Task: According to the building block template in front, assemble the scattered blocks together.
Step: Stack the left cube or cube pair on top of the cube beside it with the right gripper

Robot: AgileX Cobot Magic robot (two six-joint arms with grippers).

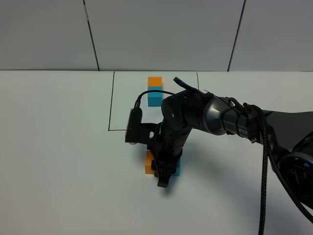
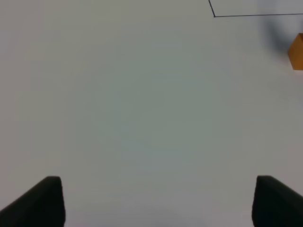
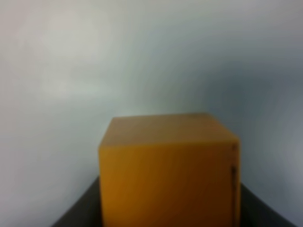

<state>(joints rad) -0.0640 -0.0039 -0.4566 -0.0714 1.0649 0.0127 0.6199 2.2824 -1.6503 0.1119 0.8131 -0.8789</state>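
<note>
Item: white matte tabletop (image 1: 58, 147), backed by a pale panelled wall (image 1: 161, 34) with dark seams.

Item: thin black drawn rectangle (image 1: 110, 105) on the tabletop, toward the far side. Inside it stood the building block template (image 1: 155, 91), a joined pair of small plain cubes, orange on the far side and cyan on the near side, touching each other.

Item: scattered blocks, lying outside the rectangle, nearer the camera. The small orange cube (image 1: 148, 163) and the small cyan cube (image 1: 176, 167) sat side by side under the right arm, orange to the left of cyan in the high view; whether they touched could not be told, the arm covering the gap. In the right wrist view the orange cube (image 3: 168, 172) filled the lower frame, blurred, with a few dark specks along one edge. In the left wrist view a sliver of the same orange cube (image 2: 296, 52) appeared at the frame edge, near a corner of the drawn rectangle (image 2: 214, 15).

Item: right gripper (image 1: 164, 178), black, reaching across the middle and pointed down at the two blocks. Dark finger surfaces showed on both sides of the orange cube in its wrist view; whether the fingers pressed on it could not be told.

Item: left gripper (image 2: 154, 201), two black fingertips spread wide over bare tabletop, holding nothing.

Item: writing. White letters reading "PER" on the right arm's wrist (image 1: 243, 131), partly cut off; nothing else legible.
</note>
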